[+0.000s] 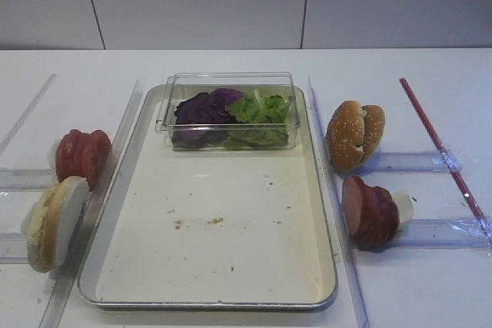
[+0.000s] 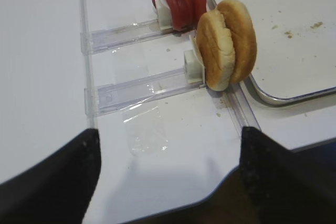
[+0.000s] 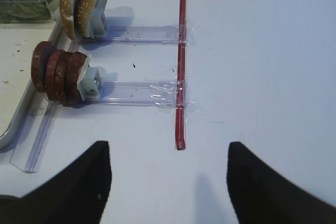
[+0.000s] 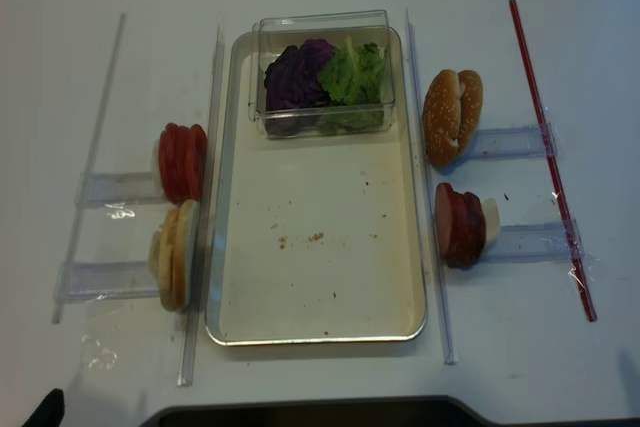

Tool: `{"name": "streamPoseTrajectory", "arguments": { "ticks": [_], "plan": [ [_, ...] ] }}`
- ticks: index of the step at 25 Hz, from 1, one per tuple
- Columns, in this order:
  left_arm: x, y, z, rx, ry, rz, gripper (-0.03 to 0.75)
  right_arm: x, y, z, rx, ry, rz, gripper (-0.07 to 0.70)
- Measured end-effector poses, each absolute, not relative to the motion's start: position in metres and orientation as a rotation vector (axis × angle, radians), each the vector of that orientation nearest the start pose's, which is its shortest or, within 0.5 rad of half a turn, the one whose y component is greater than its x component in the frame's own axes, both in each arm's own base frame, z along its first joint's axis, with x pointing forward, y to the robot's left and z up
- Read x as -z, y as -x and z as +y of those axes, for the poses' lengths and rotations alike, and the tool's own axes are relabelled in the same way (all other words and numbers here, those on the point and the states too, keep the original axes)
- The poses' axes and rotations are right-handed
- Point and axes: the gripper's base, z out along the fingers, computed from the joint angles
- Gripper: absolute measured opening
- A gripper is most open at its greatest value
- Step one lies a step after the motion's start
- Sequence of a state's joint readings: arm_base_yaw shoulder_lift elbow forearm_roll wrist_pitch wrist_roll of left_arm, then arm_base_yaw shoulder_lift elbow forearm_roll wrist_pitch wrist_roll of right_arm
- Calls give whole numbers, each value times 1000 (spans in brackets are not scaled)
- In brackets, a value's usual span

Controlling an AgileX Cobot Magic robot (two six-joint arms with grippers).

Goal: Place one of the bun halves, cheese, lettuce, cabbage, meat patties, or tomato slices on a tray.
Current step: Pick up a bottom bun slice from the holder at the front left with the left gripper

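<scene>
Standing wide apart, the left gripper holds nothing and hangs over bare table at the bottom of its wrist view; the right gripper is likewise spread and empty. Only the left claw's tip appears in an overhead view. The bun halves stand on edge on both sides of the tray, whose floor carries only crumbs. Tomato slices sit above the left ones in frame. Meat patties lie right of the tray (one pale block behind them, unidentifiable). Lettuce and cabbage fill a clear box, cropped in both wrist views.
</scene>
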State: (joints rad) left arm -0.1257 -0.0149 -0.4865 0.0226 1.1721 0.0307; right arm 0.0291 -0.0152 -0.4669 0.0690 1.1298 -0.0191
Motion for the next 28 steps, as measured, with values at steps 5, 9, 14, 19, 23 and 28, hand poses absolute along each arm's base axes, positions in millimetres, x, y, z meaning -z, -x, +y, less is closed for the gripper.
{"name": "streamPoseTrajectory", "arguments": {
  "ticks": [5, 9, 14, 19, 23, 28],
  "plan": [
    [-265, 10, 3, 28, -166, 2148, 543, -263, 7, 5, -90, 57, 2130, 507],
    [-265, 10, 3, 28, -166, 2148, 543, -263, 7, 6, -92, 57, 2130, 507],
    [-265, 10, 3, 28, -166, 2148, 543, -263, 7, 6, -92, 57, 2130, 507],
    [-264, 12, 4, 10, -185, 2166, 543, -263, 7, 6, -92, 57, 2130, 507],
    [-268, 17, 5, 7, -190, 2185, 543, -263, 7, 6, -92, 57, 2130, 507],
    [-285, 7, 3, 6, -193, 2275, 543, -263, 7, 6, -92, 57, 2130, 507]
  ]
}}
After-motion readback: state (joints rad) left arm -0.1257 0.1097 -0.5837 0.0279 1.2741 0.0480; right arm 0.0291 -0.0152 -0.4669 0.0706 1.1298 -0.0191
